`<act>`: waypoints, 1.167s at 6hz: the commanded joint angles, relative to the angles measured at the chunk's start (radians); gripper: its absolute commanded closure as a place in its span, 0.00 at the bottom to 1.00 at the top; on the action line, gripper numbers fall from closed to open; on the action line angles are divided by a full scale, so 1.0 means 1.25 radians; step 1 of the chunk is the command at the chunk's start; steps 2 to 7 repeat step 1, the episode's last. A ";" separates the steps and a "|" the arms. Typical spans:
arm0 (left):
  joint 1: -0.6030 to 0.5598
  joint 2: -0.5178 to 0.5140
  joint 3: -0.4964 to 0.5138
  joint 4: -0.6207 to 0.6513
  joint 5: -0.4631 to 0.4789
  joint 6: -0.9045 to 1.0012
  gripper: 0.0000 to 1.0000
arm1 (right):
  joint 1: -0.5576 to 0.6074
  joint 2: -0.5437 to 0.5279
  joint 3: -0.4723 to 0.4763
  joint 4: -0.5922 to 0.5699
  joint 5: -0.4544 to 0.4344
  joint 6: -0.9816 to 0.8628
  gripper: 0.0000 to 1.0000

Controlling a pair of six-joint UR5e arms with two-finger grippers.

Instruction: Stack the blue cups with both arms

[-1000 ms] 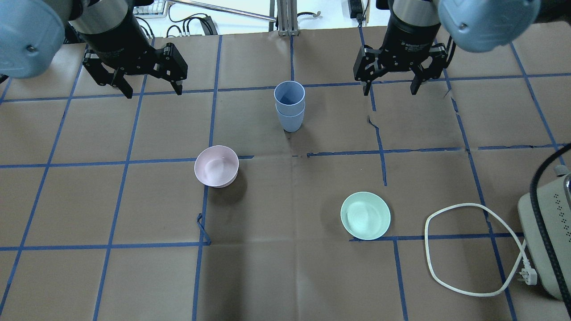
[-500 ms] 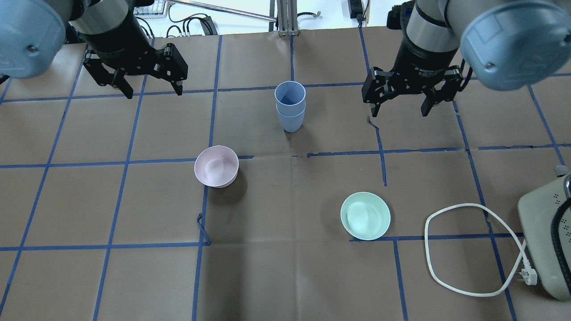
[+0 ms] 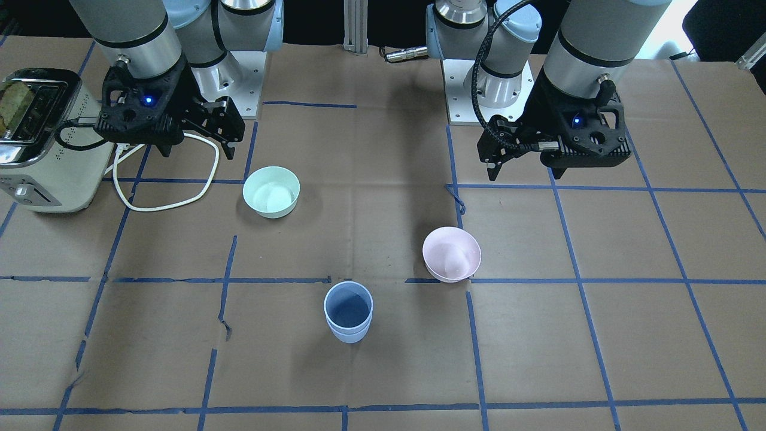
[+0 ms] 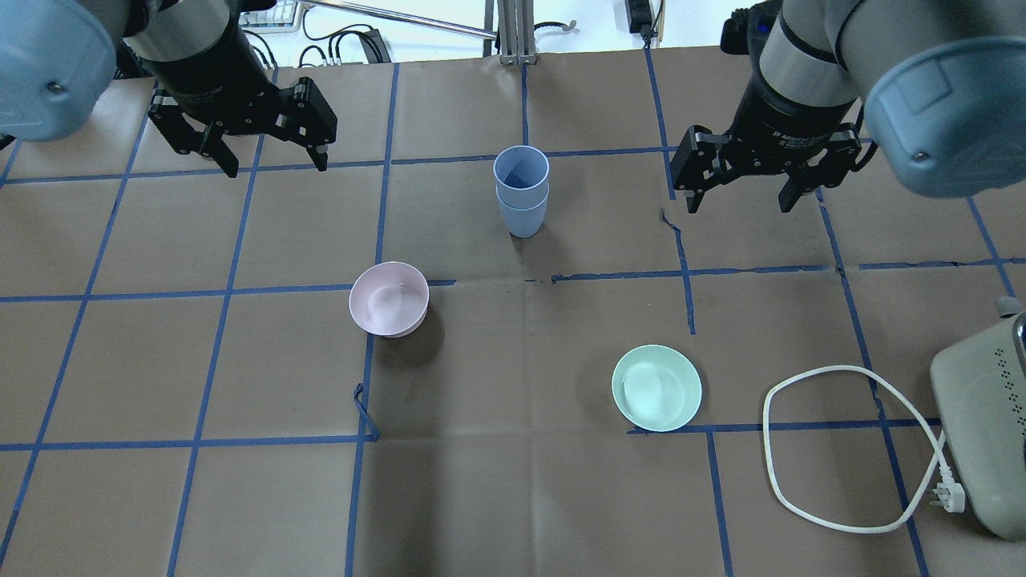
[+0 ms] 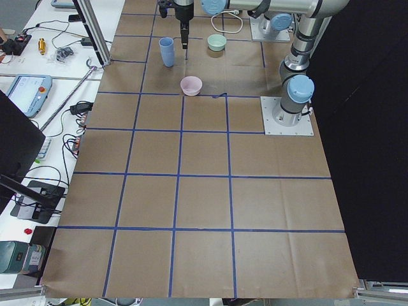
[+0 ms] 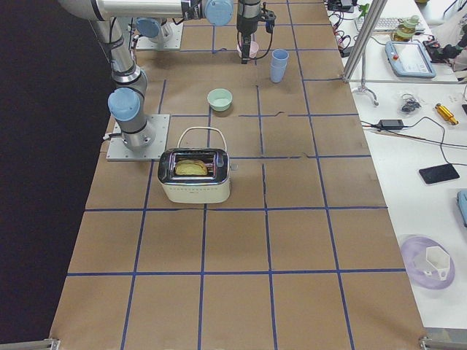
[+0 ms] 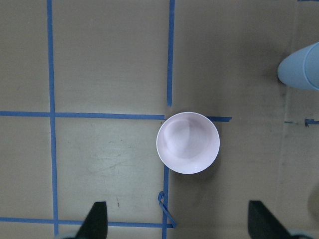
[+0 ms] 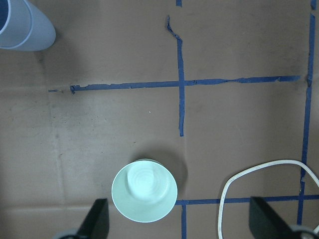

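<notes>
The two blue cups [image 4: 521, 192] stand nested, one inside the other, upright on the brown paper at the far middle of the table; the stack also shows in the front view [image 3: 348, 311]. It sits at the edge of the left wrist view [image 7: 301, 67] and of the right wrist view [image 8: 22, 27]. My left gripper [image 4: 276, 167] is open and empty, well to the left of the stack. My right gripper [image 4: 739, 207] is open and empty, to the right of the stack and apart from it.
A pale pink bowl [image 4: 389, 298] stands nearer than the cups, to their left. A mint-green bowl [image 4: 656, 387] stands nearer, to their right. A toaster [image 4: 982, 425] with a looping white cable [image 4: 809, 377] is at the right edge.
My right arm has moved right and nearer, away from the stacked cups, its gripper still open. The left arm and the cups have not moved.
</notes>
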 commanded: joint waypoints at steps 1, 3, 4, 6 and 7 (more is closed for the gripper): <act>-0.001 0.007 -0.006 0.000 -0.001 -0.002 0.01 | -0.014 0.001 0.001 0.001 0.000 -0.001 0.00; -0.001 0.007 -0.006 0.000 -0.001 -0.002 0.01 | -0.014 0.001 0.001 0.001 0.000 -0.001 0.00; -0.001 0.007 -0.006 0.000 -0.001 -0.002 0.01 | -0.014 0.001 0.001 0.001 0.000 -0.001 0.00; -0.001 0.007 -0.006 0.000 -0.001 -0.002 0.01 | -0.014 0.001 0.001 0.001 0.000 -0.001 0.00; -0.001 0.007 -0.006 0.000 -0.001 -0.002 0.01 | -0.014 0.001 0.001 0.001 0.000 -0.001 0.00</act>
